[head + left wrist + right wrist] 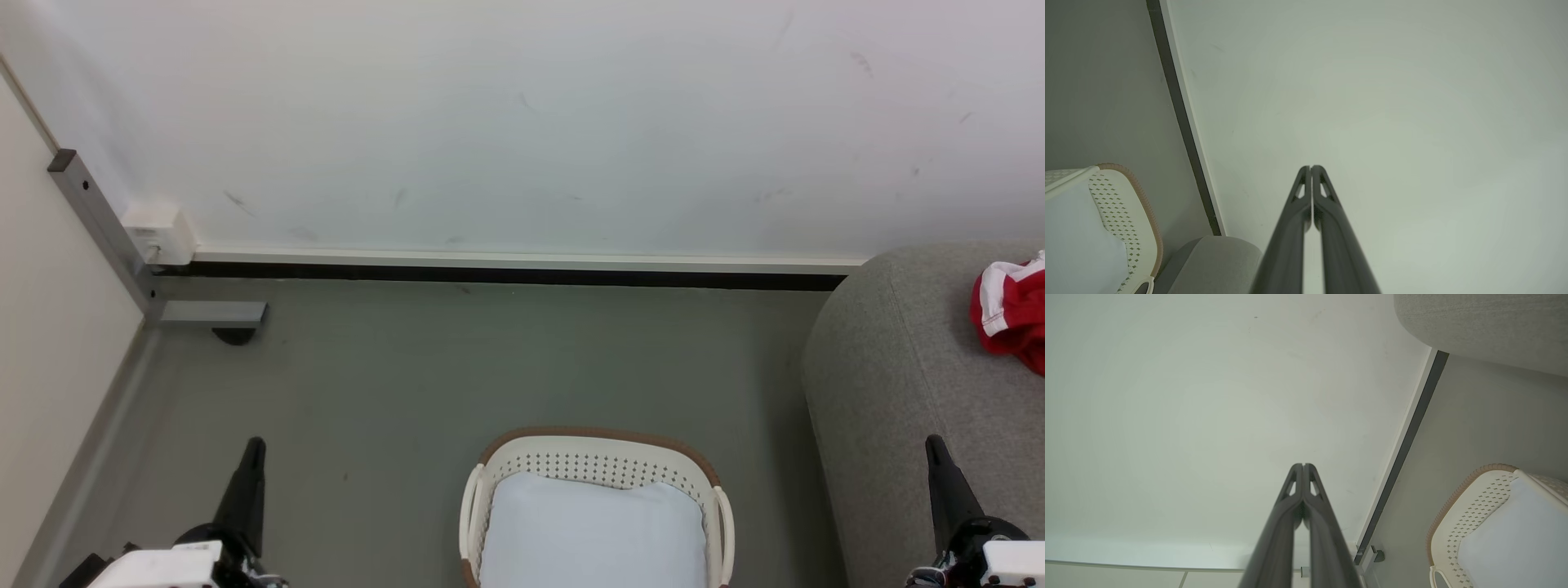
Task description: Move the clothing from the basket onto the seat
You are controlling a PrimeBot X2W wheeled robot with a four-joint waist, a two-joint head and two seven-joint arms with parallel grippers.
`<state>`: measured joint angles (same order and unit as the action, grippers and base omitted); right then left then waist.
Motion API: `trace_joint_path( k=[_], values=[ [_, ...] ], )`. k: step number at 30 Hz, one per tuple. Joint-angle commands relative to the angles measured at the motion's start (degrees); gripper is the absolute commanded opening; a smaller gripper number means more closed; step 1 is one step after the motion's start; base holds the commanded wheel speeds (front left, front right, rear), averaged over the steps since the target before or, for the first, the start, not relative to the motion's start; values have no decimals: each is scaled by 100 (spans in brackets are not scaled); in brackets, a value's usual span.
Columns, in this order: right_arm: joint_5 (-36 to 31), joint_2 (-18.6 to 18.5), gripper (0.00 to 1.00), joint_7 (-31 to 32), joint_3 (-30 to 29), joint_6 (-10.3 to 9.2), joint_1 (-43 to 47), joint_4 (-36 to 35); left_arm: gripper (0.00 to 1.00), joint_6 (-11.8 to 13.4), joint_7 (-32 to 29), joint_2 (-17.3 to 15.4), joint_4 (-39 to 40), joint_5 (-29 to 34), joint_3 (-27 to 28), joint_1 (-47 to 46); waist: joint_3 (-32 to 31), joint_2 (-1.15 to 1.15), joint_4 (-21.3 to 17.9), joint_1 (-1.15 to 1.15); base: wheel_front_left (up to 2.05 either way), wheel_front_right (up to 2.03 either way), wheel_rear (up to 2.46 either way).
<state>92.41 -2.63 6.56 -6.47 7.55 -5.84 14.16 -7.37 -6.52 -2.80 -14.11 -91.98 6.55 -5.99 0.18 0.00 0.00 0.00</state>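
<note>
Overhead, red clothing (1015, 314) lies on the seat (890, 392); wrist views resolve left gripper (1311, 168) and right gripper (1303, 465) fully closed, empty.

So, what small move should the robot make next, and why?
Probably tilt the head down to see the whole basket. Its visible part holds a pale sheet, red clothing already lies on the seat, and the left fingers and right fingers are shut on nothing.
</note>
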Motion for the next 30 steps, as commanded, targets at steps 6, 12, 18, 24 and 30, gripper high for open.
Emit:
trace_joint_path(
  k=[6,12,18,24,30],
  values=[
    [2,-45,0,15,-21,-12,-72,-31,0,-26,-24,-12,21,-79,11,-47,0,0,0,0,0,0,0],
    [2,-45,0,15,-21,-12,-72,-31,0,-26,-24,-12,21,-79,10,-47,0,0,0,0,0,0,0],
    [1,-45,0,15,-21,-12,-72,-31,0,-26,-23,-12,21,-79,10,-47,0,0,0,0,0,0,0],
    [1,-45,0,14,-21,-12,-71,-30,0,-26,-23,-12,21,-79,10,-47,0,0,0,0,0,0,0],
    [1,-45,0,14,-21,-12,-71,-30,0,-26,-23,-12,21,-79,10,-47,0,0,0,0,0,0,0]
  ],
)
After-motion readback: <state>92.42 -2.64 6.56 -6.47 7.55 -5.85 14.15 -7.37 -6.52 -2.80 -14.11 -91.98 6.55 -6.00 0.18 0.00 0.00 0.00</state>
